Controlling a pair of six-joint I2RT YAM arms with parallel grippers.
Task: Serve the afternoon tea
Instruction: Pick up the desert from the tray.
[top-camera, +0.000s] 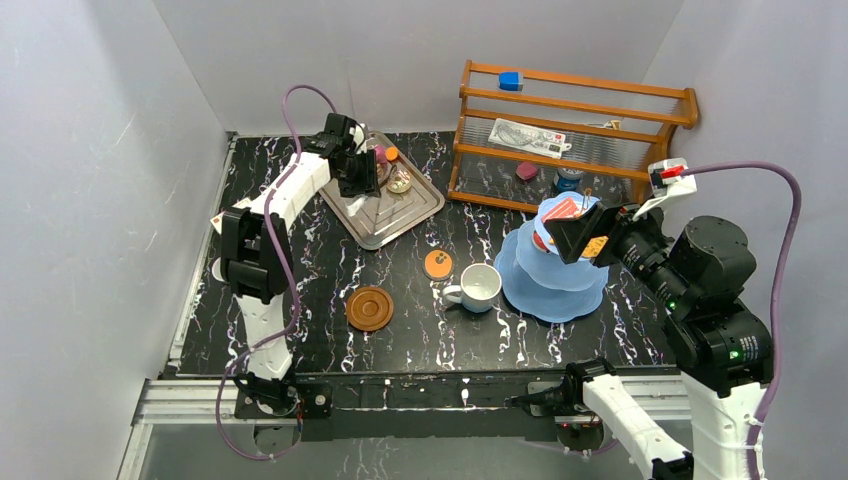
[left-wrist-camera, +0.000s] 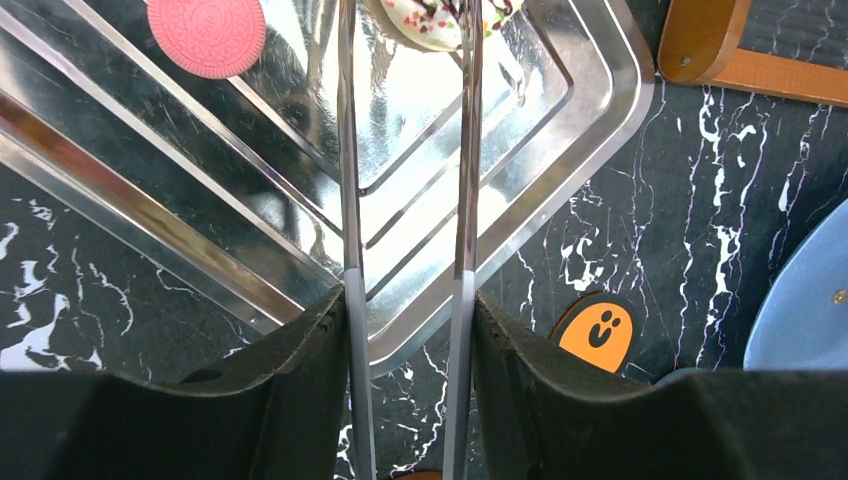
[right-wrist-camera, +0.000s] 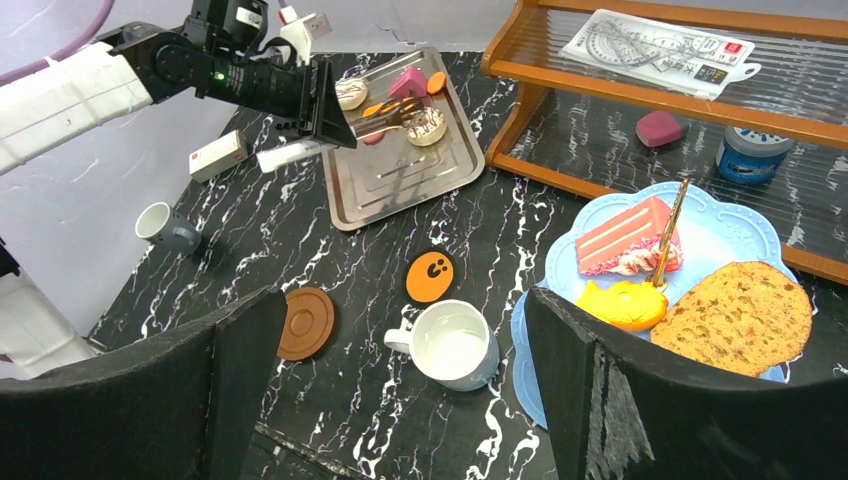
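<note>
far left, my left pincer (left-wrist-camera: 408, 340) clamps the metal tongs (left-wrist-camera: 466, 200), their long arms pointing right across the silver tray (left-wrist-camera: 590, 130) to the sprinkled donut (left-wrist-camera: 430, 22); white mug (top-camera: 480, 286) mid-table; at right, my right pincer (right-wrist-camera: 400, 310) gapes by the blue tiered stand (top-camera: 550, 285).

Black-and-white arms (top-camera: 300, 182) carry purple cables (top-camera: 740, 167) (green lights (top-camera: 735, 352), seemingly).

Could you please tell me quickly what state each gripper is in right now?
Left gripper: closed on the metal tongs, one finger outside each tong arm.
Right gripper: open, holding nothing.
</note>
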